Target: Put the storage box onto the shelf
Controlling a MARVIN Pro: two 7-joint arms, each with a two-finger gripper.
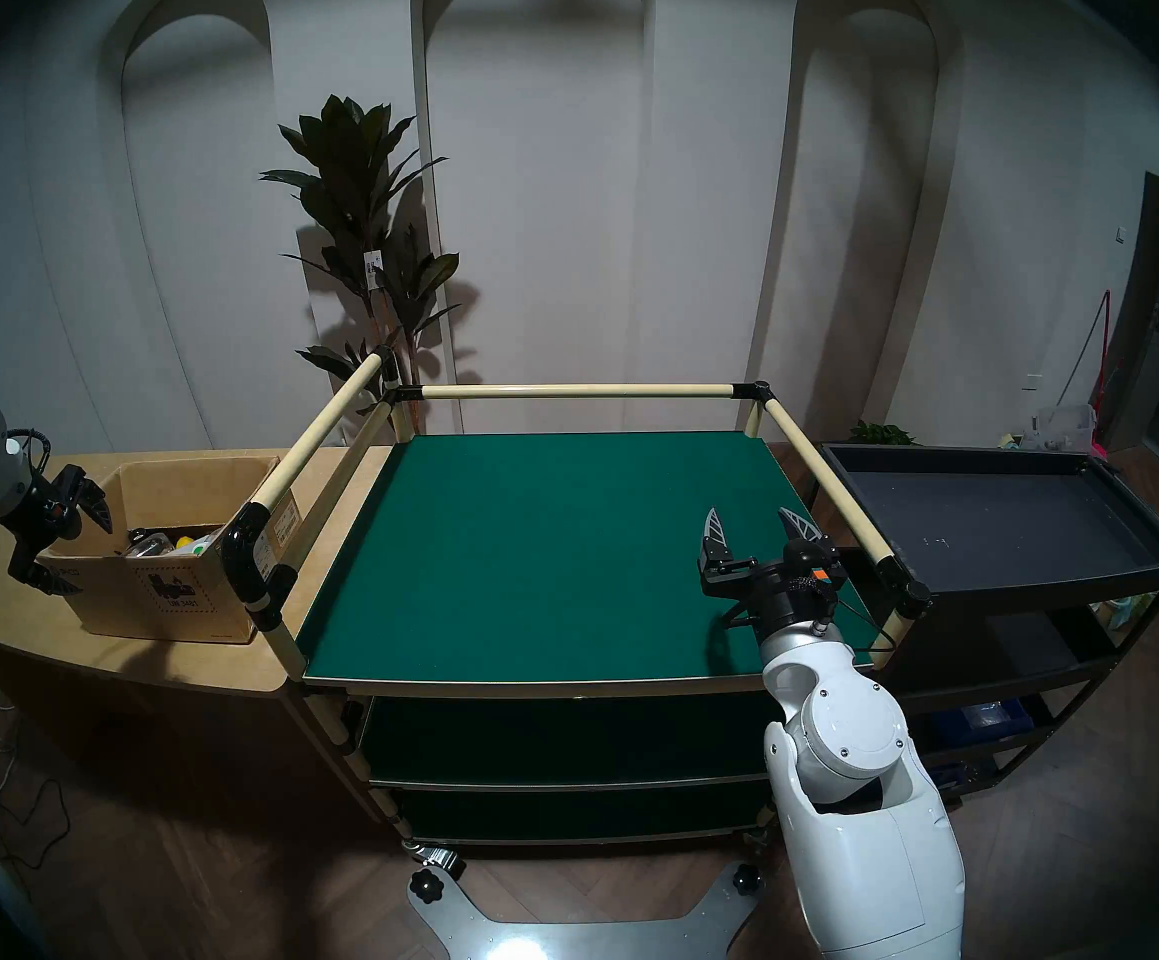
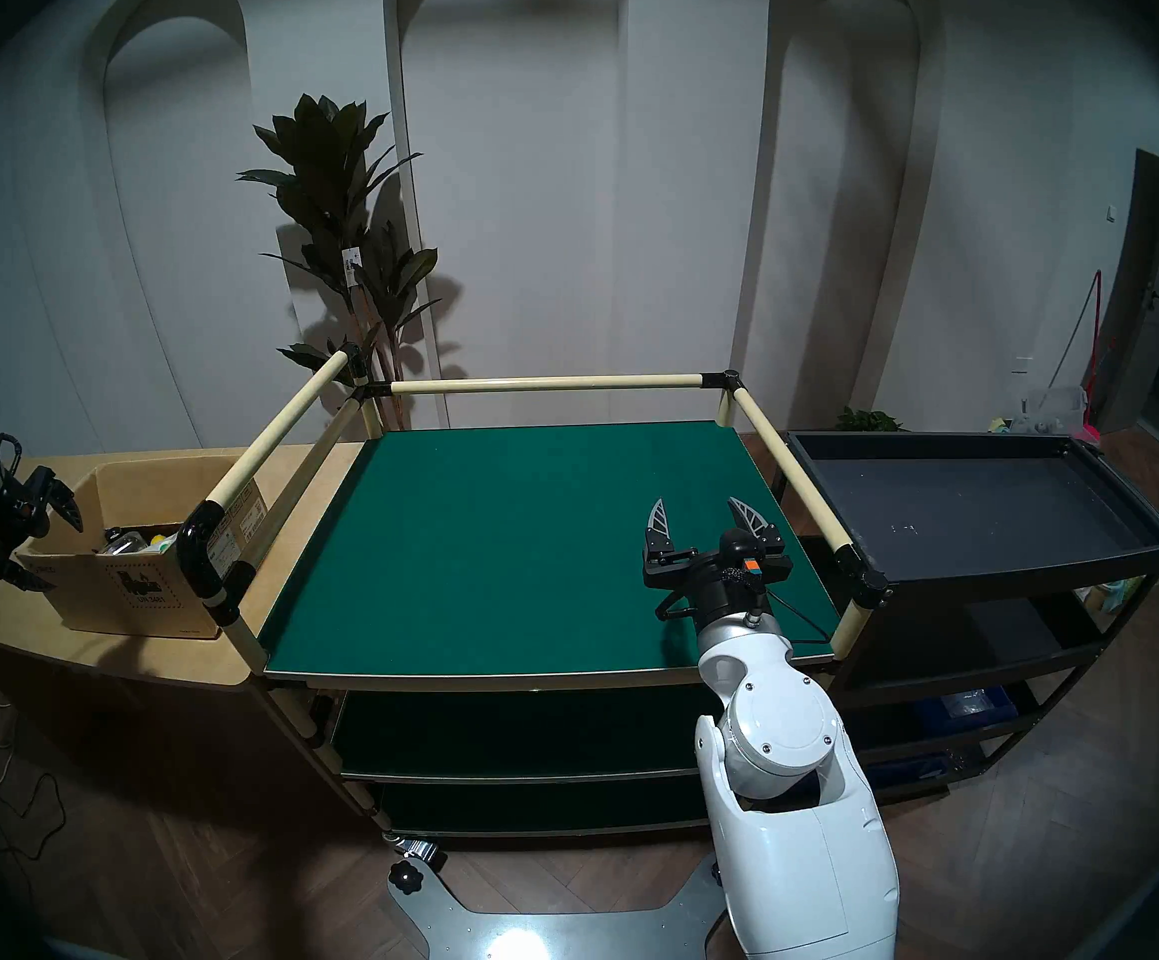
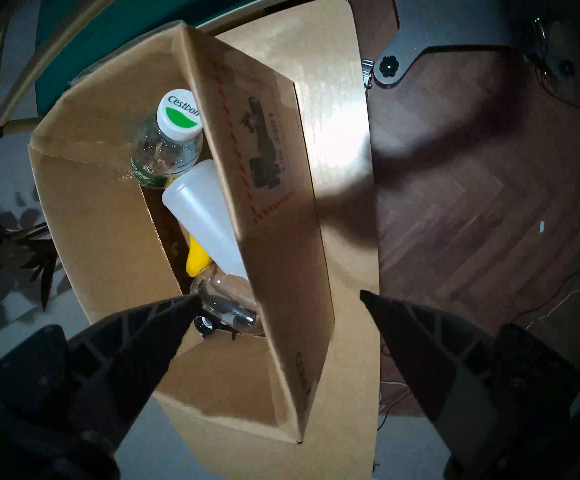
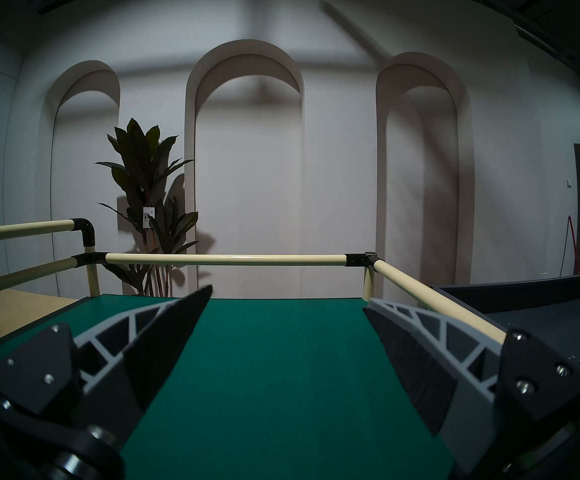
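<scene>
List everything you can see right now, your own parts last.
Storage box: one, brown cardboard, open-topped, on the wooden counter, left of the shelf.
Water bottle: one, clear with white-green cap, inside the box.
White bottle: one, inside the box.
Yellow item: one, inside the box, mostly hidden.
Wooden counter: one, light wood, left.
Shelf: one, green boards, cream rails, centre.
Black cart: one, grey tray, right.
Plant: one, dark green, behind the shelf.
Left gripper: open, above the box's left edge.
Right gripper: open, over the shelf's top board.
</scene>
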